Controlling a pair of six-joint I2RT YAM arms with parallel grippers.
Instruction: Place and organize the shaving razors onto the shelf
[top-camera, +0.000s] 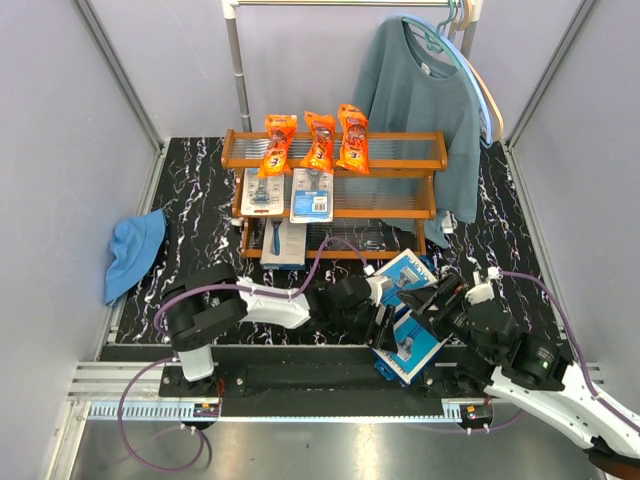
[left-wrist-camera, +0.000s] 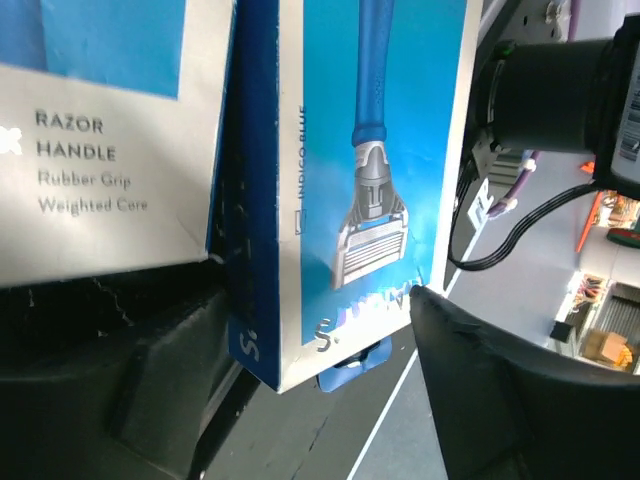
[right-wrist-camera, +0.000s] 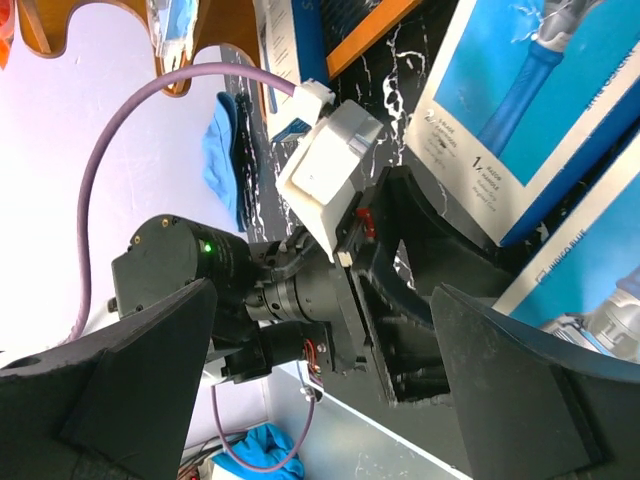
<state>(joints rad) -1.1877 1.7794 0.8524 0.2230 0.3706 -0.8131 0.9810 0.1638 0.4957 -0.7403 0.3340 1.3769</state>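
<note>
The wooden shelf (top-camera: 433, 190) holds three orange razor bags (top-camera: 320, 140) on its top tier, two blister cards (top-camera: 312, 193) on the middle tier and one razor box (top-camera: 283, 243) on the bottom tier. Two more blue razor boxes are at the near right. One (top-camera: 408, 272) lies in front of the shelf. The other (top-camera: 412, 345) tilts over the table's near edge. My left gripper (top-camera: 388, 318) is closing on this box (left-wrist-camera: 370, 150), with a finger on each side (left-wrist-camera: 315, 300). My right gripper (top-camera: 432, 303) is open and empty (right-wrist-camera: 325, 290), facing the left wrist.
A blue cloth (top-camera: 135, 250) lies at the left wall. A teal sweater (top-camera: 425, 100) hangs from the metal rail (top-camera: 238, 70) behind the shelf, over its right end. The two arms are close together at the near right. Side walls enclose the table.
</note>
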